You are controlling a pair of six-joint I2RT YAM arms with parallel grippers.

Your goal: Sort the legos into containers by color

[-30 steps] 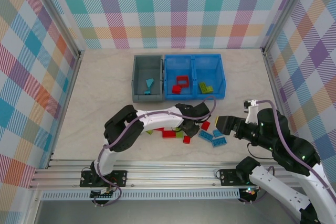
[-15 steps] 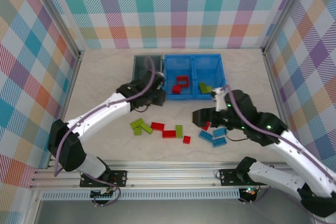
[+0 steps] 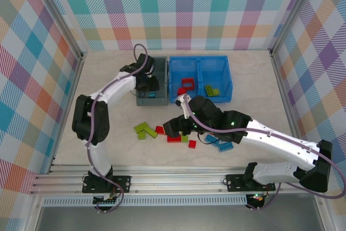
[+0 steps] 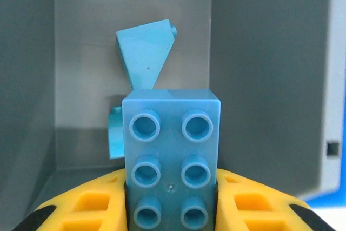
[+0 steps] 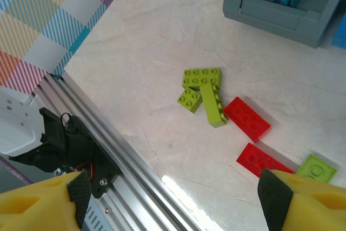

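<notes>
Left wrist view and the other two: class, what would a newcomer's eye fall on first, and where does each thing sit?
First, the light blue brick clamped in the left gripper, poised over the grey bin, which holds other blue pieces. Next, the lime green bricks and red bricks scattered on the table below the open right gripper.

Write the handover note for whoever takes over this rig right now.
Left gripper: shut on a light blue brick, over the grey bin, not yet released.
Right gripper: open, high over the table beside the red bricks.
Done: light blue pieces in the grey bin; red pieces in the blue bin's left compartment, green pieces in its right.
Left: green bricks, red bricks and light blue bricks on the table.
</notes>
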